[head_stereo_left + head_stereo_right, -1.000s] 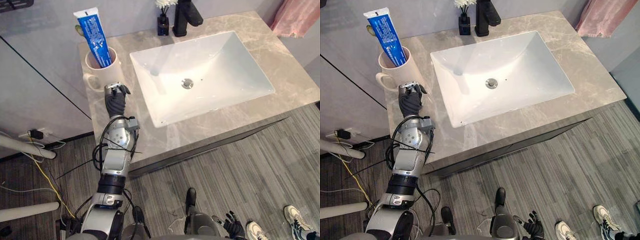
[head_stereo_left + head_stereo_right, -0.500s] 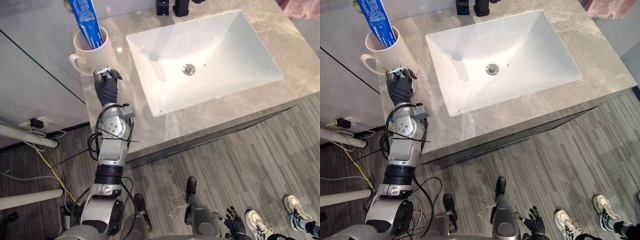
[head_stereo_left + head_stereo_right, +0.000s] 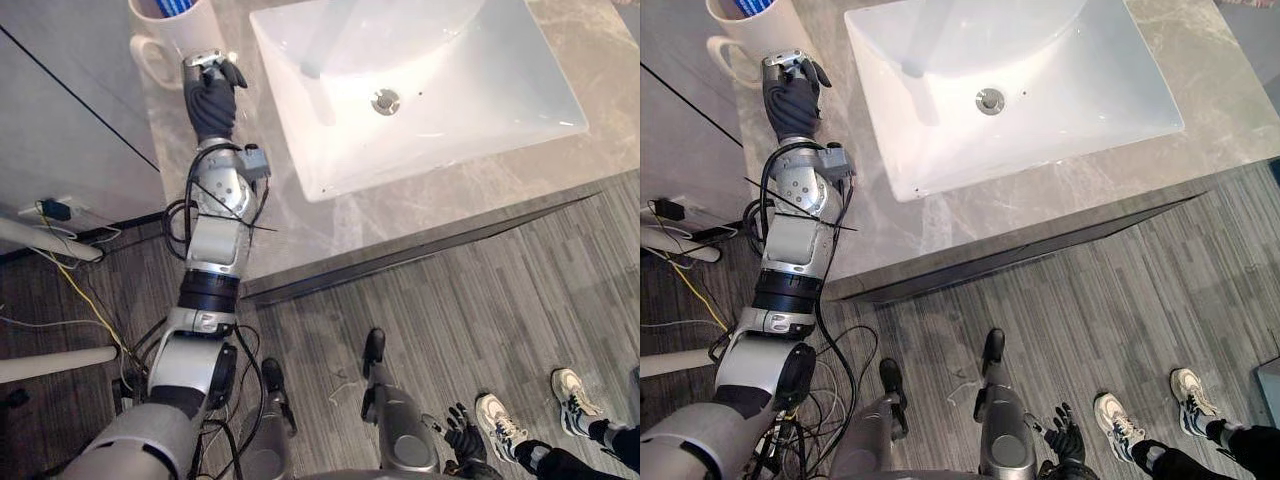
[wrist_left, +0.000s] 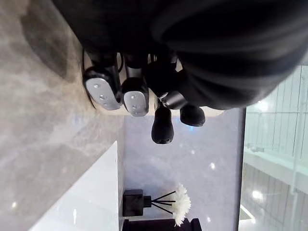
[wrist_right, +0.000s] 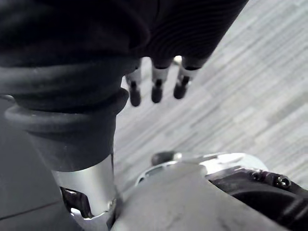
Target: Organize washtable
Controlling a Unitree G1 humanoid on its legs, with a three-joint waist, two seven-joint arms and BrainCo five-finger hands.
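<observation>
A cream mug (image 3: 170, 38) stands at the back left corner of the grey marble washtable (image 3: 300, 225), with a blue toothpaste tube (image 3: 172, 6) upright in it. My left hand (image 3: 210, 88) rests on the counter just in front of the mug, between it and the white sink (image 3: 430, 95). In the left wrist view its fingers (image 4: 134, 96) are curled with nothing in them. I cannot tell whether it touches the mug. My right hand (image 3: 1065, 440) hangs low over the floor, its fingers (image 5: 156, 89) straight and relaxed.
A small dark bottle with a white flower (image 4: 144, 204) stands at the back of the counter by the black faucet (image 4: 159, 225). A grey cabinet wall (image 3: 60, 110) runs along the left. A person's shoes (image 3: 575, 390) are on the wood floor at the lower right.
The whole picture has shifted, so the camera has moved and the washtable now sits higher in view. My left hand stays shut beside the mug. The right hand still hangs low.
</observation>
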